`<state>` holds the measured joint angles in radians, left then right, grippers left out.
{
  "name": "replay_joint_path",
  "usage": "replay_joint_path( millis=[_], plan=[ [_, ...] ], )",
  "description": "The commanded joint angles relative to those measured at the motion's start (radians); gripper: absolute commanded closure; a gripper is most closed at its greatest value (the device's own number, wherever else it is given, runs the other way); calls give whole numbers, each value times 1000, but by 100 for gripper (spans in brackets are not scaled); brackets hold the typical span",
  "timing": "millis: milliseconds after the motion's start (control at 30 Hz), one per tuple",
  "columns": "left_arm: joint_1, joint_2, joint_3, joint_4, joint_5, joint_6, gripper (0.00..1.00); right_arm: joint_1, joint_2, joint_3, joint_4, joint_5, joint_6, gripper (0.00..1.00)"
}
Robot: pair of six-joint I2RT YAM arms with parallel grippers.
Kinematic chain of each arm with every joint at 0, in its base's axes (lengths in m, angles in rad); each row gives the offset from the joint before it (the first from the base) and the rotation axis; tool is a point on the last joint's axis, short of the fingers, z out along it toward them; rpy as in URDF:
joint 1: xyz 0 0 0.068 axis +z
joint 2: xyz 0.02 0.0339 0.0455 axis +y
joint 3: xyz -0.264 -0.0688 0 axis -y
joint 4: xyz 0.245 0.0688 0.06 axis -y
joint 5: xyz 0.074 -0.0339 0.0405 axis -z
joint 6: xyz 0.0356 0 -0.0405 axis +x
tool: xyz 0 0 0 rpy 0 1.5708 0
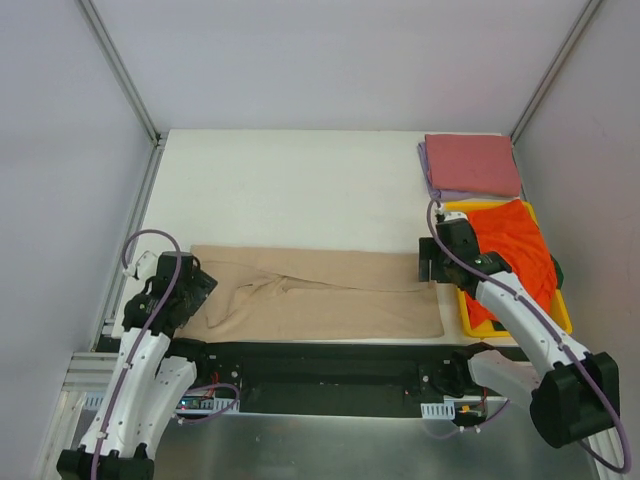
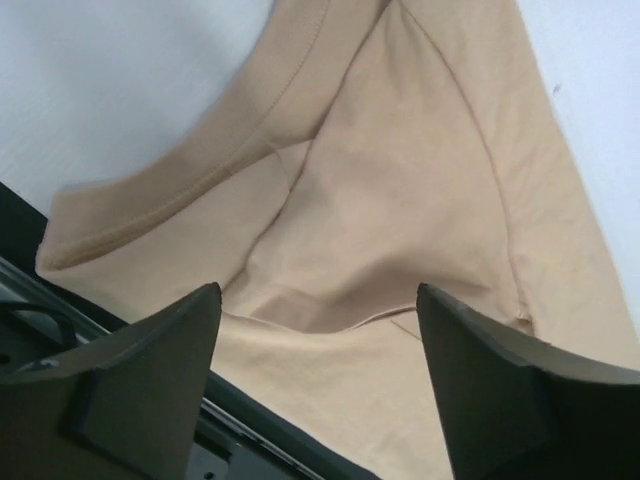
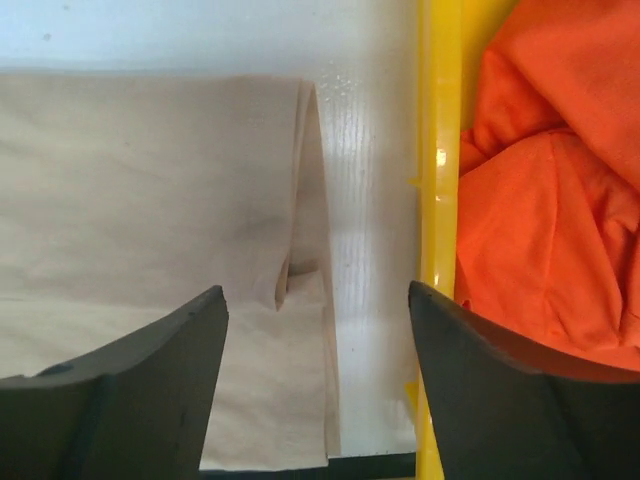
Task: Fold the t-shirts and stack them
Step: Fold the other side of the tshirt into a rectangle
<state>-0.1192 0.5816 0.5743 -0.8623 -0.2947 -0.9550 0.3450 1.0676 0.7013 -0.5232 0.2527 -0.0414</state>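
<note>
Though well under way, far from finished. From above: dusty pink-red t-shirt point(image 1: 472, 163) folded and stacked on lavender t-shirt point(image 1: 455, 196) in the far corner, well beyond the right fingers point(image 1: 432, 262). Tan t-shirt point(image 1: 320, 295) folded only lengthwise into a long strip on the surface point(image 1: 290, 190), stretched between right fingers and left fingers point(image 1: 197, 287). Orange-red t-shirt point(image 1: 515, 255) crumpled and unfolded in the yellow tray point(image 1: 470, 322), just outboard of the right fingers.

Left to do, by this look: crosswise folds on the tan, all of the orange-red, then both onto the stack.

From the left wrist: spread wide, gripping nothing, the tan's rumpled sleeve end directly below and between the fingers, contact impossible to tell.

From the right wrist: likewise wide apart and empty, the strip's end under one finger and into the gap, bare surface next, tray rim and orange-red cloth beside the other finger.
</note>
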Motion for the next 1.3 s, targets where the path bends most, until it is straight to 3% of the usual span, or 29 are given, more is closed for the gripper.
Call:
replay_joint_path(
  millis=[0, 67, 167, 333, 467, 633, 800, 1033, 1267],
  plan=[
    [-10, -63, 67, -55, 23, -34, 1, 3, -113, 10, -38, -74, 35, 15],
    [-10, -62, 105, -41, 32, -22, 1, 3, -142, 21, -28, -153, 37, 4],
    [-10, -13, 142, 73, 127, 65, 1, 3, -178, 14, 18, -257, 40, 4],
    [-34, 269, 116, 368, 504, 170, 1, 5, -164, -37, 172, -487, 98, 4],
    [-207, 508, 186, 431, 488, 219, 1, 5, -114, -39, 189, -468, 118, 4],
    [-329, 721, 197, 447, 623, 274, 1, 3, -74, -34, 167, -441, 117, 4],
    [-411, 713, 111, 444, 727, 251, 1, 3, -81, -33, 141, -417, 100, 4],
    [-458, 611, 167, 445, 772, 314, 1, 5, -61, -37, 158, -447, 83, 4],
    [-421, 502, 156, 382, 488, 237, 1, 5, -29, -22, 163, -477, 63, 4]
  ],
)
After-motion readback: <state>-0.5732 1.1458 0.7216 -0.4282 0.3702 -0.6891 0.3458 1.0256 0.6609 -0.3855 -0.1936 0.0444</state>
